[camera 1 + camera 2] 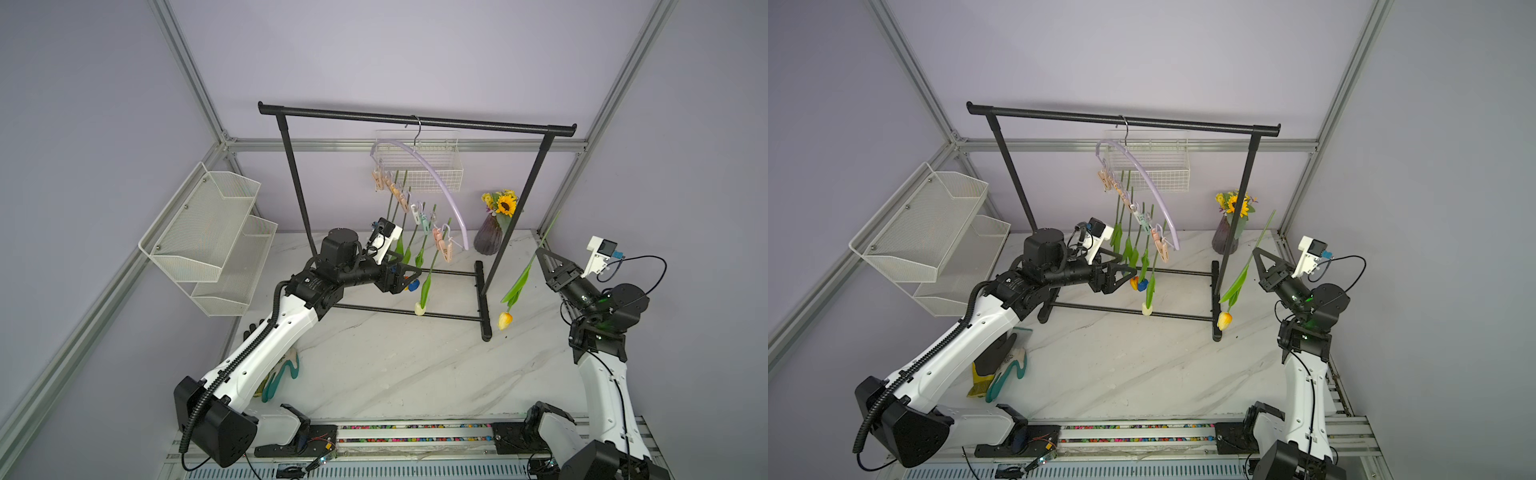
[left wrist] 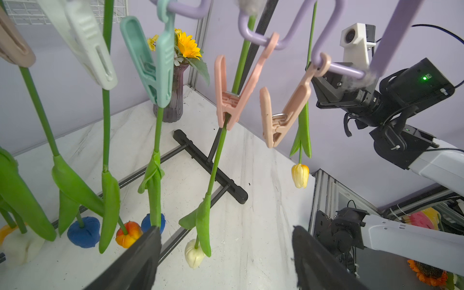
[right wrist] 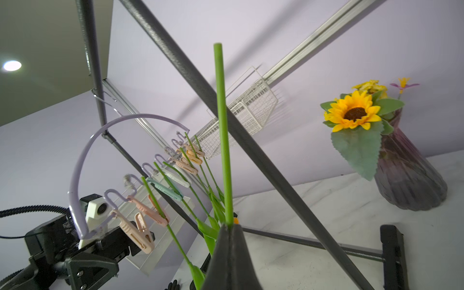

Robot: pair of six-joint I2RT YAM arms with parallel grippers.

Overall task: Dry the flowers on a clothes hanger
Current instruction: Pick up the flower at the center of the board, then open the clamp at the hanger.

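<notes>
The right pincer [image 3: 229,227] pinches a yellow tulip [image 1: 505,321] by its stem. The left pincer [image 2: 224,229] gapes empty beside the hung flowers [image 2: 109,200]

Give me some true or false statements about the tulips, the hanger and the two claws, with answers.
The right claw is shut on a tulip stem. True.
That tulip's head is blue. False: it is yellow.
The left claw grips a clothespin. False: the left claw is open, holding nothing.
The clothes hanger hangs from the black rack. True.
The end peach clothespin is empty. True.
The purple vase lies tipped over. False: the purple vase stands upright.
</notes>
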